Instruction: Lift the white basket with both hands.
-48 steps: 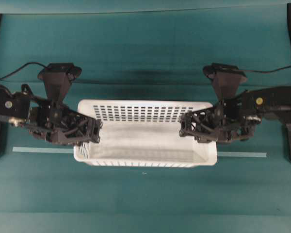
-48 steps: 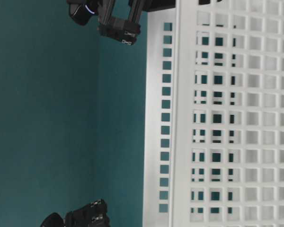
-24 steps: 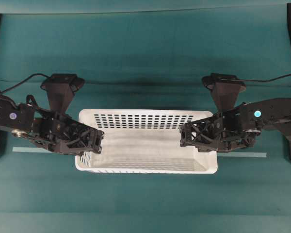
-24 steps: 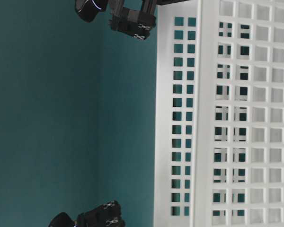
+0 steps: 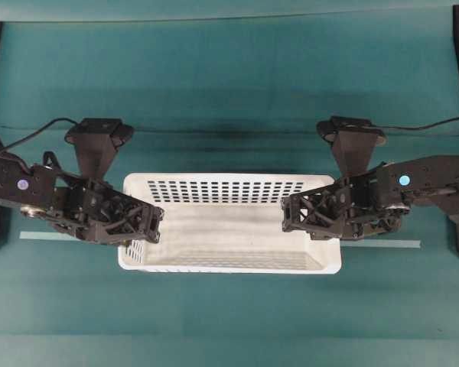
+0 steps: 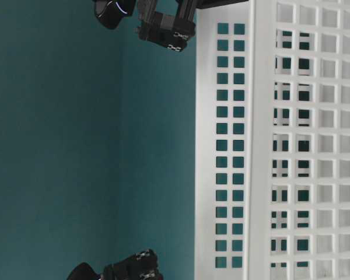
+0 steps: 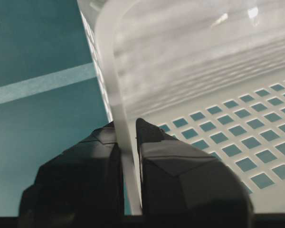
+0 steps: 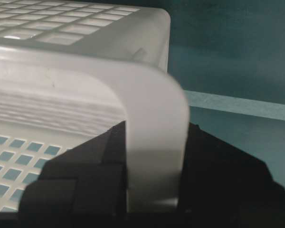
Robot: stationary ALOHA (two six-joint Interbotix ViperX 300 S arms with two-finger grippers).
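Both grippers are clamping the basket point(image 5: 229, 222) by its short ends: the left gripper point(image 5: 141, 222) is pinching the left rim, the right gripper point(image 5: 294, 214) the right rim. In the left wrist view the fingers point(image 7: 180, 166) are squeezing the thin wall between them, their bases cut off by the bottom edge. In the right wrist view the broad rim is running down between the two fingers, leaving most of both visible. From overhead, the arms are covering the basket's end walls and part of a pale tape strip point(image 5: 69, 235) on the green table point(image 5: 229, 99). The table-level view is showing a section of slotted wall, a stretch of green and parts of both grippers.
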